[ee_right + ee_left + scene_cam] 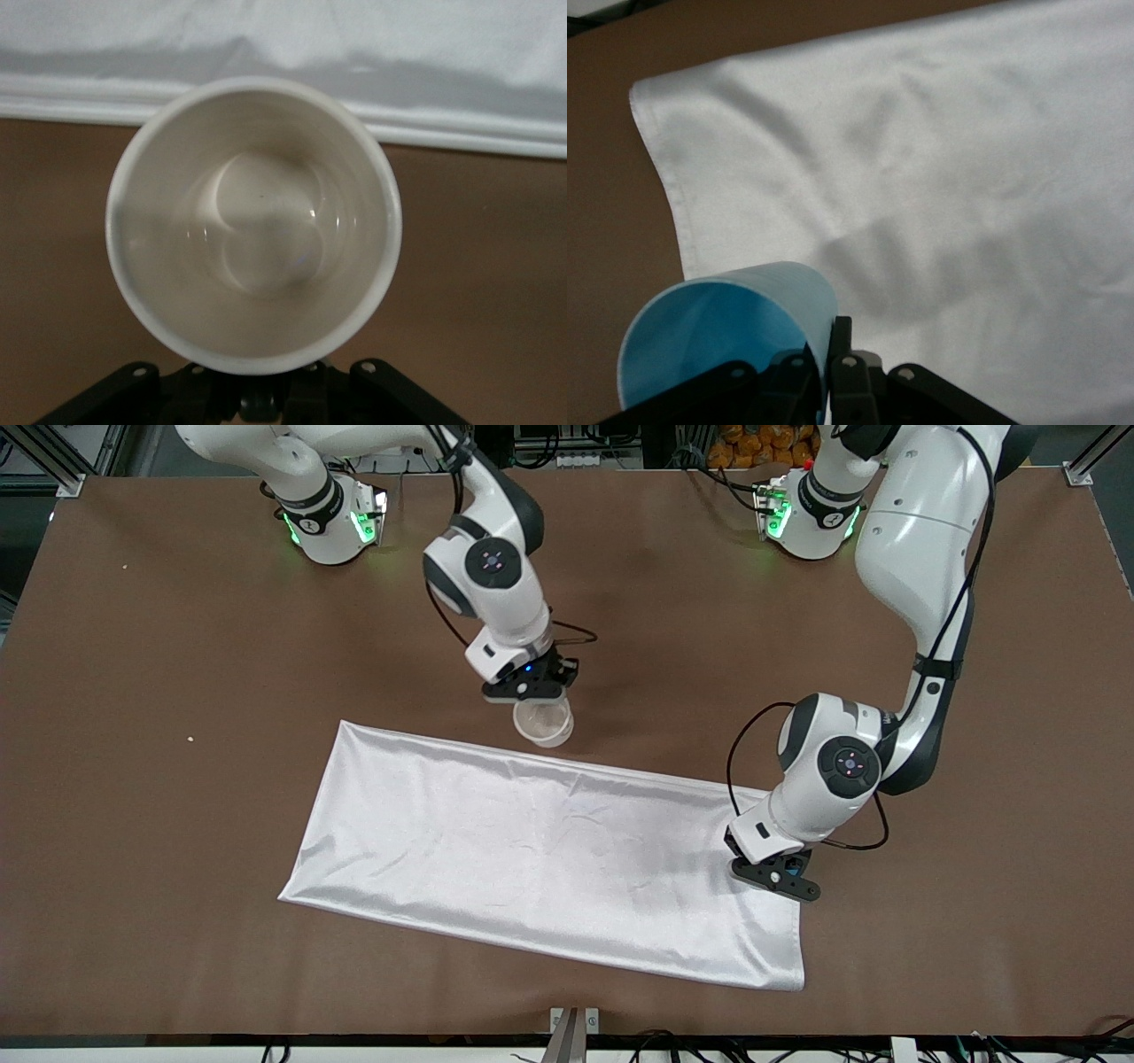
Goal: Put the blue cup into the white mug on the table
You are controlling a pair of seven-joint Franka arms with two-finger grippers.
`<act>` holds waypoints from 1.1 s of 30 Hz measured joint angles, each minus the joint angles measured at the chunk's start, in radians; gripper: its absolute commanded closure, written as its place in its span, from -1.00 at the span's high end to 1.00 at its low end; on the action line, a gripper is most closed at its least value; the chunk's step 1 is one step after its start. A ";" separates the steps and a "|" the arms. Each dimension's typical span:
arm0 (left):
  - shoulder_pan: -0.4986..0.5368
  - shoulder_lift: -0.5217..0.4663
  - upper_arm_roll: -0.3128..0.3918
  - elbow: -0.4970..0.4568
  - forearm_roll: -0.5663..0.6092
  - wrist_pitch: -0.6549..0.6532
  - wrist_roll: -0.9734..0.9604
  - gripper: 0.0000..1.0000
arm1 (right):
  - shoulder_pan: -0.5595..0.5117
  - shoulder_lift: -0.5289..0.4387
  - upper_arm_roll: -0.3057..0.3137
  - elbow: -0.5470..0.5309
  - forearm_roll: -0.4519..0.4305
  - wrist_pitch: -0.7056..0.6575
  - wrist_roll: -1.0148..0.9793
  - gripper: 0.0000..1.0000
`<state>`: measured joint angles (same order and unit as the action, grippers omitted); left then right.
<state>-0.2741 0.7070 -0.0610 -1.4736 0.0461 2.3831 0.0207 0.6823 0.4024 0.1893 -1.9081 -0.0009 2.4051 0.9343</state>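
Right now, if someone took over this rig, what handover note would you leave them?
Left gripper: shut on the blue cup, over the white cloth corner at the left arm's end.
Right gripper: shut on the white mug, held over the table just off the cloth's edge.
Done: both vessels grasped; the mug is empty.
Left: bring them together, put the cup into the mug, release.

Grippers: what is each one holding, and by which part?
Left gripper: blue cup, jaws shut on its rim wall, over the white cloth. Right gripper: white mug, jaws shut on its rim, by the cloth's edge.
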 measured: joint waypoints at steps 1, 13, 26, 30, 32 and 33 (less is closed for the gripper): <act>0.001 -0.014 0.000 0.000 0.000 -0.016 0.000 -1.00 | 0.016 0.000 0.000 -0.001 -0.010 0.000 0.022 -1.00; -0.002 -0.265 -0.004 -0.099 0.000 -0.245 -0.138 -1.00 | 0.114 0.029 -0.001 -0.015 -0.129 0.010 0.255 -1.00; -0.004 -0.565 -0.032 -0.346 0.001 -0.391 -0.189 -1.00 | 0.170 0.099 -0.001 -0.013 -0.221 0.075 0.450 -1.00; -0.003 -0.617 -0.071 -0.368 0.001 -0.449 -0.257 -1.00 | 0.187 0.117 -0.001 -0.011 -0.242 0.079 0.496 -1.00; -0.003 -0.632 -0.096 -0.377 0.001 -0.464 -0.292 -1.00 | 0.195 0.125 -0.001 -0.009 -0.249 0.081 0.515 -0.63; -0.004 -0.638 -0.107 -0.381 0.001 -0.468 -0.307 -1.00 | 0.199 0.130 -0.001 -0.007 -0.252 0.082 0.526 -0.31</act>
<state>-0.2780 0.0693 -0.1679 -1.8548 0.0467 1.9151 -0.2866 0.8810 0.5322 0.1881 -1.9148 -0.2529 2.4868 1.4606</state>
